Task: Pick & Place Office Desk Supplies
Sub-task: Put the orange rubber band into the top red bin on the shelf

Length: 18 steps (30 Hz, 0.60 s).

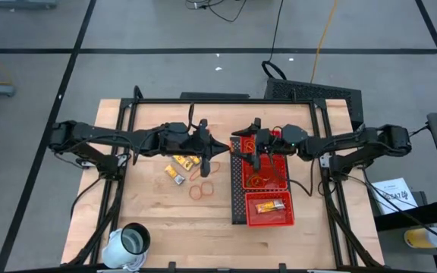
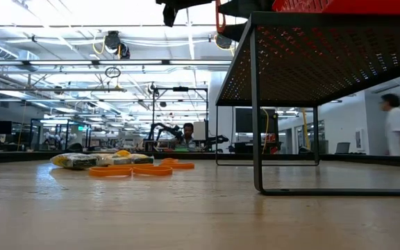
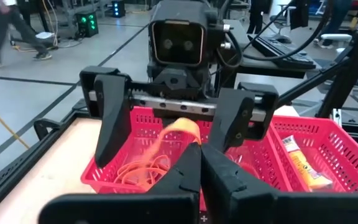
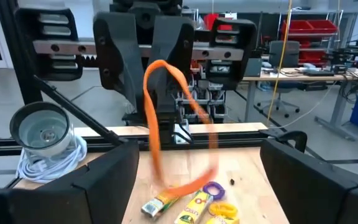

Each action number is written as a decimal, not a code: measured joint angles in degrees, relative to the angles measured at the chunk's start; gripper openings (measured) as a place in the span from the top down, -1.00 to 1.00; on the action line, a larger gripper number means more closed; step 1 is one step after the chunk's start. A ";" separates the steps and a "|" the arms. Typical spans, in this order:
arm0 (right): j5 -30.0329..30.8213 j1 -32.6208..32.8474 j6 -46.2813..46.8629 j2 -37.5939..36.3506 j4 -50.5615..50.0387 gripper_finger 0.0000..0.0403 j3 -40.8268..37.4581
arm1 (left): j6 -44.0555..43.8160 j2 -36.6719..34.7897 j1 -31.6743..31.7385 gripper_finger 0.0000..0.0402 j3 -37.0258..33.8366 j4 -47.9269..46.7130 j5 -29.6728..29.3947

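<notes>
Here, the left gripper [image 1: 205,149] had its 2 fingers [image 3: 185,180] squeezed shut on 1 orange rubber band [image 4: 166,118]. The band hung in the air as a long thin loop, and its long way ran up and down. The top of it was pinched in the left fingers and the rest drooped below them, above the surface [image 1: 203,220].

The right gripper [image 1: 255,152] faced the left one from just across. Its 2 fingers [image 3: 114,115] stood wide apart and held nothing. The band hung right in front of that wide gap, near the edge of the red tray [image 1: 240,193]. So the right fingers were the free ones nearest to it, and I think they would have to close on the loop from its sides.

More rubber bands [image 1: 202,188] and yellow packets [image 1: 182,165] lay on the surface below the left fingers. 1 packet [image 1: 270,205] lay in the tray already, and some bands [image 3: 145,174] too. A white cup [image 1: 131,243] stood far from both.
</notes>
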 joint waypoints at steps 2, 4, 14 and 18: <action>-0.37 0.00 0.00 0.67 0.69 -0.59 0.00 | -0.02 0.00 -0.01 0.96 0.00 -0.01 0.00; -1.19 0.00 0.02 1.15 1.27 -0.57 0.00 | -0.05 0.02 -0.01 0.97 0.00 -0.04 0.00; -1.26 0.74 -0.16 1.24 1.56 -0.17 0.07 | -0.13 0.02 -0.01 0.98 0.00 -0.37 -0.01; -1.26 0.74 0.44 1.24 1.54 0.05 0.07 | -0.13 0.04 -0.01 0.95 0.00 -0.39 -0.01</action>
